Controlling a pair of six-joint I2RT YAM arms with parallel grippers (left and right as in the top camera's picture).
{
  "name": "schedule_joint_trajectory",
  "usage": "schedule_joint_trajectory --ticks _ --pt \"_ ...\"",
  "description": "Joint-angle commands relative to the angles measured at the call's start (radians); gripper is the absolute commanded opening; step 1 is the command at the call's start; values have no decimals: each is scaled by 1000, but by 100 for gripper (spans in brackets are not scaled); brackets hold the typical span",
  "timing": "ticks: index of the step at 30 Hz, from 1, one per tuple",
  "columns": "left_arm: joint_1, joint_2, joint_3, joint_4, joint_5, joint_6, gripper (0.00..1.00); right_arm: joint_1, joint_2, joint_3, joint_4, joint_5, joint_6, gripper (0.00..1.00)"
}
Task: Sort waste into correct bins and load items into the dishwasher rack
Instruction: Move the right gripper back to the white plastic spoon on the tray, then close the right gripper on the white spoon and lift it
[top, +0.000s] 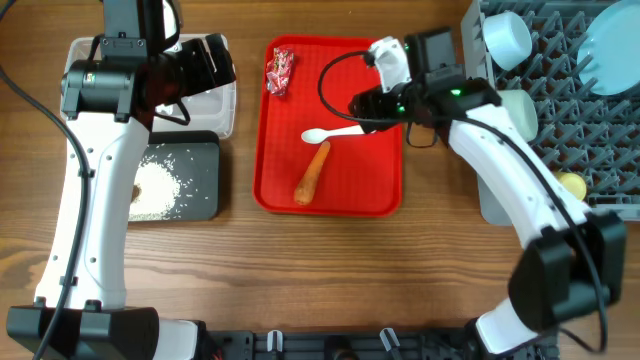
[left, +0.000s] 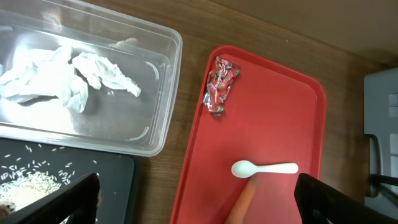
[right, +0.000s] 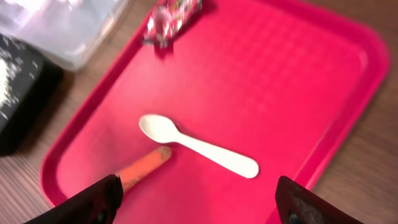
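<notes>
Right gripper hangs over the red tray, fingers apart, nothing between them. The white spoon lies flat mid-tray right below me, bowl toward 9 o'clock and handle toward 3 on the overhead. That's my pick, I reckon, and it's bound for the dishwasher rack off at 3 o'clock.

The snag is the carrot: its tip sits just beside the spoon's neck, at 6 o'clock of it. So I want to straddle the handle well out toward its 3 o'clock end. I'd keep the fingers square across it and go down until the tips meet the tray, because the spoon is thin and flat. The candy wrapper up at 11 o'clock is well clear.

Left gripper is wide apart and empty, near the clear bin where the tissue lies.
</notes>
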Motion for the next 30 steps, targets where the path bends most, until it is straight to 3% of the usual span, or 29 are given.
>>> schedule_joint_trajectory --ticks 1,17,22,30 --pt "4 8 -3 2 -6 -9 100 3 115 13 3 -27 -85 80" --pt "4 8 -3 2 -6 -9 100 5 308 13 130 -69 -382 73" --pt "3 8 -3 2 -6 -9 100 5 350 13 180 -76 -390 71" --pt "3 8 -3 2 -6 -9 100 6 381 12 192 -141 -435 58"
